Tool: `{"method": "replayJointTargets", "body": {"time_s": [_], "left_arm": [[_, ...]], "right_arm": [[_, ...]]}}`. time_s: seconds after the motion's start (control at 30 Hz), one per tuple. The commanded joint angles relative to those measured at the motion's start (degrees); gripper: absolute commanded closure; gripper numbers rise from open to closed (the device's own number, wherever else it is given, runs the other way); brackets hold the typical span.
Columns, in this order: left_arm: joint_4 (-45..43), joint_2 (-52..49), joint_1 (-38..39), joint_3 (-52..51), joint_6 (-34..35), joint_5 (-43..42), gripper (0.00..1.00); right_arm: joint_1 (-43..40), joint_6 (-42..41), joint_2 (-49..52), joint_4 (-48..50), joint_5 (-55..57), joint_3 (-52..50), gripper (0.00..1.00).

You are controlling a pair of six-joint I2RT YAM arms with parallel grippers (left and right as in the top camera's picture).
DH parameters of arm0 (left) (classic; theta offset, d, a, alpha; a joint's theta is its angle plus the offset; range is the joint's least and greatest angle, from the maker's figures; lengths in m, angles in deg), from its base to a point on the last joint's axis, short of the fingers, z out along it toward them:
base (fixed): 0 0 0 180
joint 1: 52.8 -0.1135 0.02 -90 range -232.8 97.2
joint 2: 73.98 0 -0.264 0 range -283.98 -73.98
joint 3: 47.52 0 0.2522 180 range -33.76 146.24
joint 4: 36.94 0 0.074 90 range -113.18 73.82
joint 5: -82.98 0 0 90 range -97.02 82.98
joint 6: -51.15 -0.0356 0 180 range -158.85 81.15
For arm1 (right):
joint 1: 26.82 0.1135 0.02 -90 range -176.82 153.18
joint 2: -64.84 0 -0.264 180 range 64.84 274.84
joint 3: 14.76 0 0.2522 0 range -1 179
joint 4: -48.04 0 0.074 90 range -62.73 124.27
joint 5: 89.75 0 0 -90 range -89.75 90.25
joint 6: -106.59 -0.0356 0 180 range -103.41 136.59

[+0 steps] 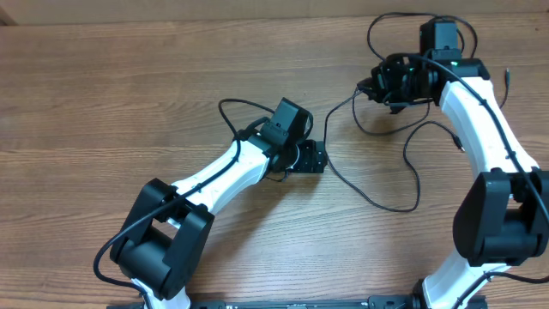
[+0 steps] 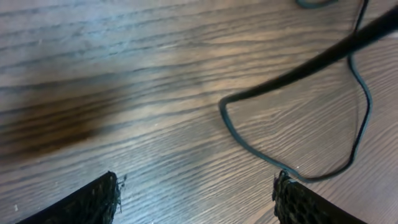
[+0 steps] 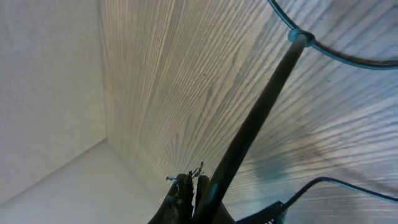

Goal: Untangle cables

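Thin black cables lie on the wooden table between my arms. One cable (image 1: 328, 137) runs from my right gripper (image 1: 367, 87) down past my left gripper (image 1: 319, 160), then curves into a wide loop to the right. Another loop (image 1: 371, 36) arcs above the right wrist. In the left wrist view the left gripper (image 2: 196, 190) is open over bare wood, with a cable bend (image 2: 227, 112) just ahead of its right fingertip (image 2: 298, 199). The right gripper (image 3: 191, 182) is shut. A black cable (image 3: 261, 106) runs alongside its fingers; I cannot tell whether it is pinched.
The table (image 1: 129, 86) is wood-grained. In the right wrist view its far edge meets a white surface (image 3: 50, 93) close to the right gripper. The right arm's own thicker wires hang around its wrist (image 1: 446, 39).
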Motion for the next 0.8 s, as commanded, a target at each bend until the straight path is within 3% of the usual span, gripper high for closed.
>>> {"method": "replayJointTargets", "body": {"time_s": [0.0, 0.3, 0.43, 0.77], "left_arm": [[-1.18, -0.85, 0.61, -0.13, 0.66, 0.96, 0.19], [-3.17, -3.37, 2.45, -0.13, 3.56, 4.11, 0.17], [-2.6, -4.59, 2.47, -0.13, 6.38, 8.0, 0.12], [-1.95, -4.74, 2.47, -0.13, 6.32, 8.02, 0.06]], "right_arm": [[0.37, -0.44, -2.51, -0.04, -2.67, 1.55, 0.96], [-2.54, 0.04, -2.51, -1.75, -0.5, 1.55, 0.96], [-4.96, 4.44, -3.5, -5.14, 8.52, 1.55, 0.96], [-7.74, 8.87, -10.45, -16.11, 37.11, 1.57, 0.96]]}}
